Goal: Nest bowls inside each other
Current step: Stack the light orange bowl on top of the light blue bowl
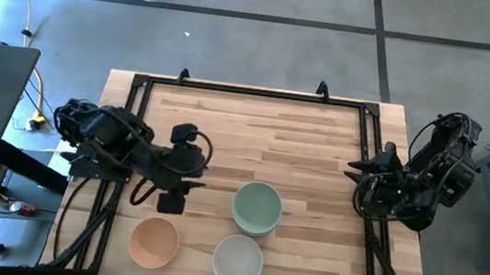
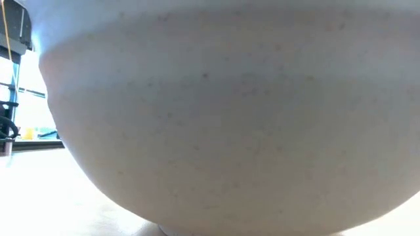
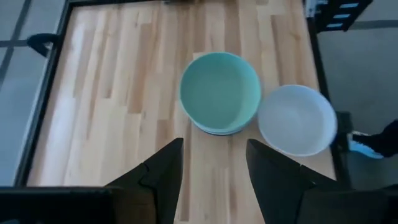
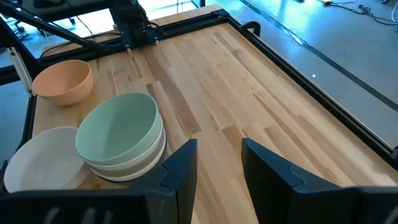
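Left gripper (image 1: 174, 194) empty, fingers spread, hovering between peach bowl (image 1: 154, 242) and mint-topped stack (image 1: 256, 207); white bowl (image 1: 238, 259) just beside stack. Right gripper (image 4: 214, 165) parked open at table edge. Take peach by its rim; lower it centred, level

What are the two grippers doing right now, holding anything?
Left gripper: open, empty, above the table near the mint bowl.
Right gripper: open, empty, at the table's right edge.
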